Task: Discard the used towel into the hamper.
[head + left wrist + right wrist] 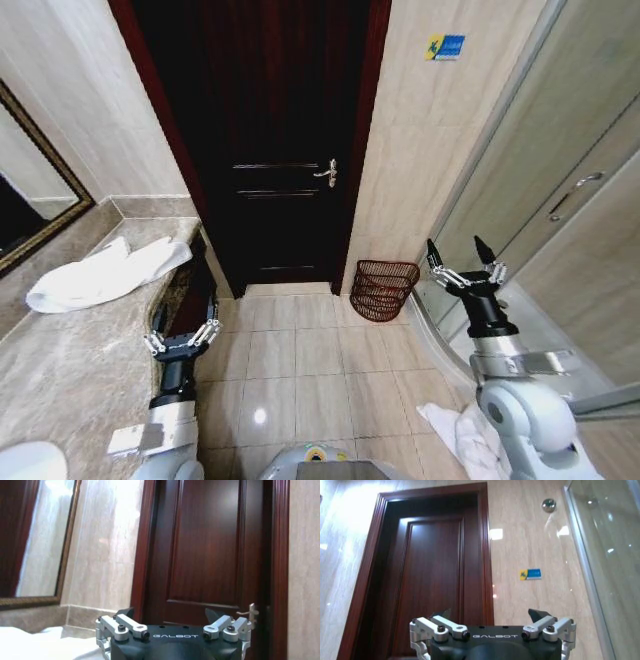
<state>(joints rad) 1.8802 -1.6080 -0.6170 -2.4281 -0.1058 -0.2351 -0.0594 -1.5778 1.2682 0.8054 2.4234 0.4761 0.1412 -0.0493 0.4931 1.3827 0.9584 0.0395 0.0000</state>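
- Used towel (105, 272): white, crumpled, lying on the marble desk (70, 370) at the robot's left, one end reaching the desk's curved front edge near the door frame.
- Hamper (383, 288): dark wire basket on the tiled floor (300, 350), in the corner where the door frame meets the beige wall, just beside the shower's curved threshold.
- Left end effector (182, 332): empty, fingers spread wide, held just off the desk's front edge, over the floor, short of the towel. In the left wrist view (170, 618) it faces the door, a patch of white towel at the picture's lower corner.
- Right end effector (466, 258): empty, fingers wide apart, held near the glass shower panel (560, 180), right of the hamper and apart from it; the right wrist view (491, 615) faces door and wall.
- Dark door (280, 150): shut, straight ahead.
- Open tile runs between desk edge and shower threshold, hamper at its far right end.
- A second white cloth (460, 430) lies on the floor by the robot's right shoulder.
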